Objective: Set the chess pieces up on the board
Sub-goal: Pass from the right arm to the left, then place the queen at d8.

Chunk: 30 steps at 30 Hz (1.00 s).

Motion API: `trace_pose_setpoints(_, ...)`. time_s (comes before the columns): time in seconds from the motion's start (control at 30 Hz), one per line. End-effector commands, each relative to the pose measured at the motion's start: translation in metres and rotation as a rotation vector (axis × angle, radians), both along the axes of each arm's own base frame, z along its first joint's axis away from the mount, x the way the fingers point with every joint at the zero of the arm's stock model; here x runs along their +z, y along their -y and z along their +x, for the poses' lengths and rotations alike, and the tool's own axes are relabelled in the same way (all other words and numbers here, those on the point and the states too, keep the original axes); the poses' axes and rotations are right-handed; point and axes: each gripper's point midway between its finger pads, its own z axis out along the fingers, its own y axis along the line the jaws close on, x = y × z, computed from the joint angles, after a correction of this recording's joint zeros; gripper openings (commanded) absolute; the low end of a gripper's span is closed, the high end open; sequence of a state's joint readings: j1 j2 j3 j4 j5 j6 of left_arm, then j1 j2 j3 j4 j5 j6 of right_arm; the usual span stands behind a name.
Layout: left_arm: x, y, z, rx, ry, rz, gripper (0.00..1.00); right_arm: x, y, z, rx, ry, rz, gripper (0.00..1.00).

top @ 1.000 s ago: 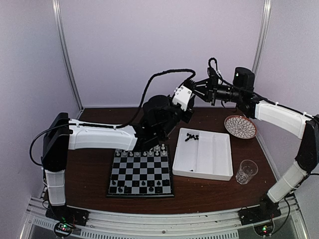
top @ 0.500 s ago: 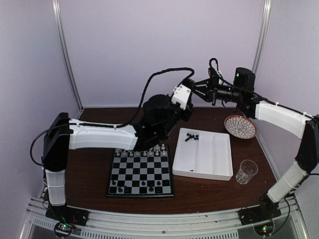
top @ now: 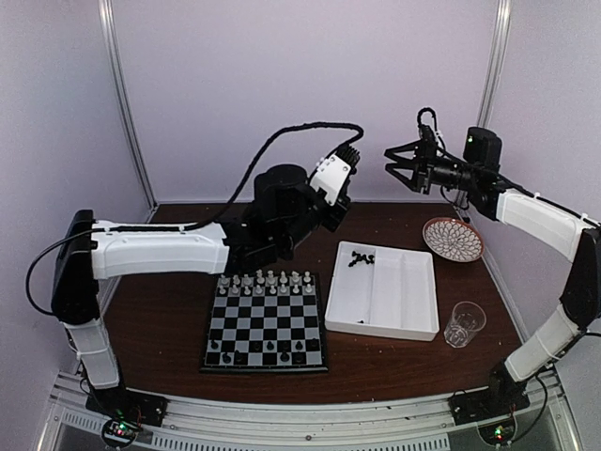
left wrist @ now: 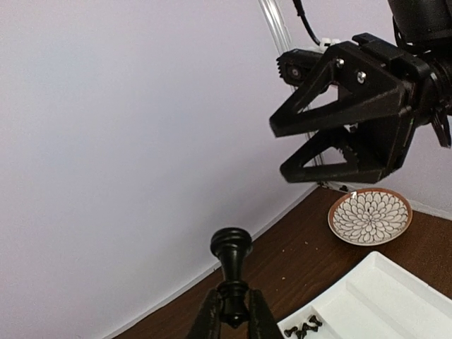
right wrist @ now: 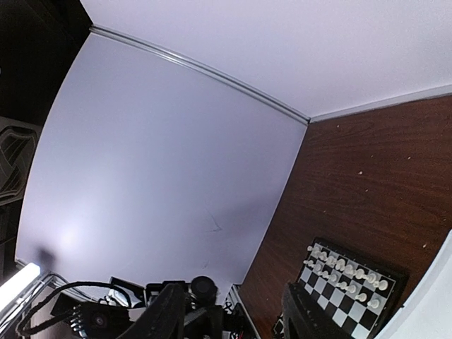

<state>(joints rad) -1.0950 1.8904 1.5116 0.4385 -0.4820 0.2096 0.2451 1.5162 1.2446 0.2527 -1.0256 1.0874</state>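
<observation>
In the left wrist view my left gripper (left wrist: 232, 309) is shut on a black chess piece (left wrist: 232, 263), gripped by its head, held high in the air. My right gripper (top: 394, 162) faces it from the right, open and empty, a short gap away; its jaws (left wrist: 277, 150) stand wide. The board (top: 266, 324) lies below, with white chess pieces (top: 266, 279) on its two far rows and black ones (top: 268, 350) along the near rows. More black pieces (top: 360, 257) lie in the white tray's (top: 394, 305) far left corner.
A patterned plate (top: 453, 239) sits at the back right. A clear glass (top: 465, 322) stands right of the tray. The back wall is close behind both grippers.
The two grippers were together a second ago. My right gripper has opened and drawn back to the right; my left has closed on the black piece and pulled away to the left.
</observation>
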Motion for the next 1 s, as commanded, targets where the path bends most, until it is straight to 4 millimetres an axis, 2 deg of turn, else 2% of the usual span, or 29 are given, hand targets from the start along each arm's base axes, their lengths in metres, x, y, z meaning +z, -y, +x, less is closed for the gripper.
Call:
trace_pose_setpoints(0.0, 0.025, -0.037, -0.013, -0.041, -0.091, 0.079, 0.02, -0.008, 0.036, -0.003, -0.021, 0.09, -0.097, 0.52)
trace_pose_setpoints(0.1, 0.003, -0.06, -0.026, -0.074, -0.263, 0.223, 0.02, -0.025, 0.053, -0.003, -0.04, 0.135, -0.178, 0.52)
trace_pose_setpoints(0.2, -0.021, -0.091, -0.04, -0.081, -0.46, 0.337, 0.01, -0.038, 0.059, -0.009, -0.056, 0.185, -0.252, 0.52)
trace_pose_setpoints(0.37, -0.051, -0.132, -0.077, -0.103, -0.731, 0.465, 0.0, -0.039, 0.063, -0.017, -0.068, 0.255, -0.316, 0.52)
trace_pose_setpoints(0.4, -0.064, -0.141, -0.088, -0.108, -0.809, 0.52, 0.0, -0.039, 0.063, -0.017, -0.065, 0.259, -0.321, 0.52)
trace_pose_setpoints(0.6, -0.111, -0.164, -0.136, -0.162, -1.119, 0.71, 0.0, -0.044, 0.061, -0.015, -0.058, 0.25, -0.313, 0.51)
trace_pose_setpoints(0.7, -0.133, -0.173, -0.151, -0.168, -1.229, 0.782, 0.0, -0.045, 0.061, -0.016, -0.057, 0.249, -0.312, 0.51)
trace_pose_setpoints(0.97, -0.175, -0.179, -0.188, -0.223, -1.49, 0.881, 0.0, -0.045, 0.062, -0.021, -0.057, 0.254, -0.312, 0.5)
